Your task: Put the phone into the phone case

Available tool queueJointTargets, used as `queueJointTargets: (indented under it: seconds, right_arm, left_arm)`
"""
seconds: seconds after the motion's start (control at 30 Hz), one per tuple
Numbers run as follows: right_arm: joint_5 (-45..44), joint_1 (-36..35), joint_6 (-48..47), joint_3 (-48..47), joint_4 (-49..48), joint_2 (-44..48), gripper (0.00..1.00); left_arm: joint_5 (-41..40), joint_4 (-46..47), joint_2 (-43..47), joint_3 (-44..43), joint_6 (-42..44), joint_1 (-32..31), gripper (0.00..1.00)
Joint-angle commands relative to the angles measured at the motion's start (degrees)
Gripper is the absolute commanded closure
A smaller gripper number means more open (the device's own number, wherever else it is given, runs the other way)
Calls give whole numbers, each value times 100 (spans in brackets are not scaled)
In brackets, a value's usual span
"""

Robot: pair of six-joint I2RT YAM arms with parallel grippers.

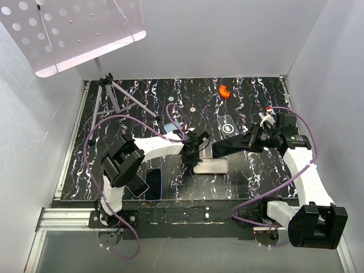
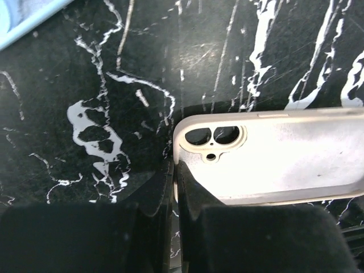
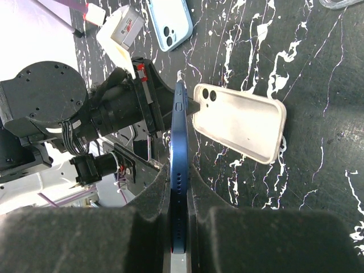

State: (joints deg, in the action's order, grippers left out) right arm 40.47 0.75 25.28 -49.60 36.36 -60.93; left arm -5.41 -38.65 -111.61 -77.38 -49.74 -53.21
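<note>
At centre of black marbled table (image 1: 142, 102), found white phone case (image 1: 211, 166) lying flat, hollow side up, camera cut-outs at the end toward the left arm. Noted left gripper (image 2: 174, 179) clenched tight, tips down at the camera-end corner of the phone case and touching its rim; cannot tell whether the rim is nipped between them. Noted right gripper (image 3: 180, 183) clamped on blue phone (image 3: 180, 131), held on its long edge, its two broad faces pinched between the fingers. Located blue phone in the air well above the table, its free end over the middle of the phone case's far long side in the overhead view; not seated in the case. Its lower edge is clear of the table.

Recorded elsewhere on the table, all apart from the work:
- light blue phone (image 3: 170, 23) case, farther back than the left gripper
- clear case (image 1: 227, 126), farther back than the blue phone
- small orange piece (image 1: 224, 91) near the back wall
- small tripod (image 1: 114, 94) at back left
- dark phone (image 1: 153, 183) at the near edge, beside the left arm
</note>
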Motion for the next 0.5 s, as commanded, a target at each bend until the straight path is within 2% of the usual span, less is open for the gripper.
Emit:
queueJointTargets:
  seconds: [0.0, 0.17, 0.43, 0.47]
  right_arm:
    - [321, 13, 12, -76, -199, 28, 99]
    - [453, -67, 56, -41, -366, -138, 99]
    - [383, -822, 346, -49, -832, -437, 99]
    - [383, -883, 364, -49, -867, -464, 99]
  left_arm:
    - [-355, -353, 666, 469, -229, 48, 100]
    - [-408, -476, 1176, 935, -642, 48, 100]
    - [-417, -547, 1765, 1401, -1135, -49, 100]
    - [-426, -547, 1801, 1410, -1126, -58, 91]
